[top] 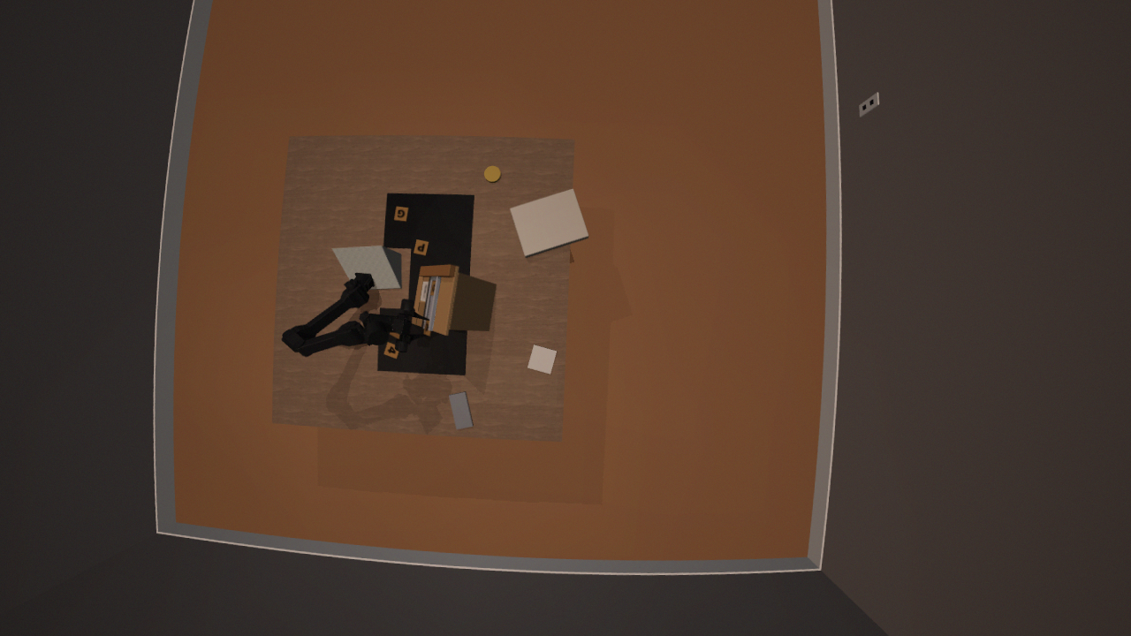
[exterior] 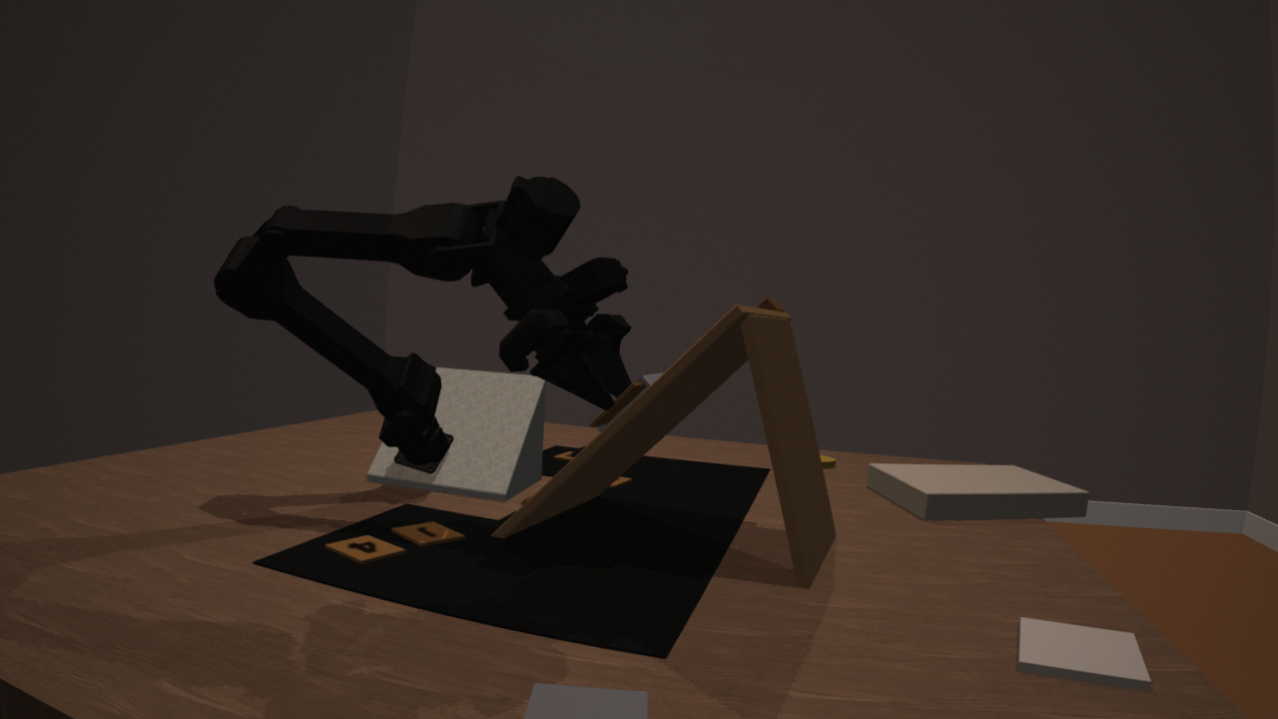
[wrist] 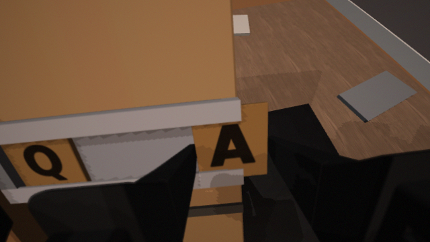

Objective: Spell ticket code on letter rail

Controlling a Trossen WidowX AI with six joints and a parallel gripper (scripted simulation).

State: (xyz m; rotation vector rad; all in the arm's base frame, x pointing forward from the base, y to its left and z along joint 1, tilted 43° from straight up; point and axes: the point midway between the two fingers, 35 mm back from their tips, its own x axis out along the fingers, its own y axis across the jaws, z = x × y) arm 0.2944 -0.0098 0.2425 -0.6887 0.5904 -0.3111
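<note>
My gripper [top: 427, 327] [wrist: 231, 145] is shut on the orange A tile [exterior: 629, 393] [wrist: 246, 139] at the rail's open right end. The tile's left part sits between the pale lips of the rail [top: 434, 304] [wrist: 134, 122]; its right part sticks out. The Q tile [wrist: 41, 161] is in the rail at the far left, with a gap between Q and A. The rail is on the sloped wooden board [exterior: 661, 393] [wrist: 117, 57]. The ticket [top: 424, 291] is too small to read. G [top: 400, 213] and P [top: 421, 247] tiles lie on the black mat [top: 430, 217].
A tile like a 4 [top: 391, 350] [exterior: 364, 547] and another tile [exterior: 428, 533] lie at the mat's near end. A pale wedge block [top: 368, 265] [exterior: 486, 428], white box [top: 550, 223], white square [top: 542, 359], grey slab [top: 460, 410] [wrist: 377, 95] and yellow disc [top: 491, 173] stand around.
</note>
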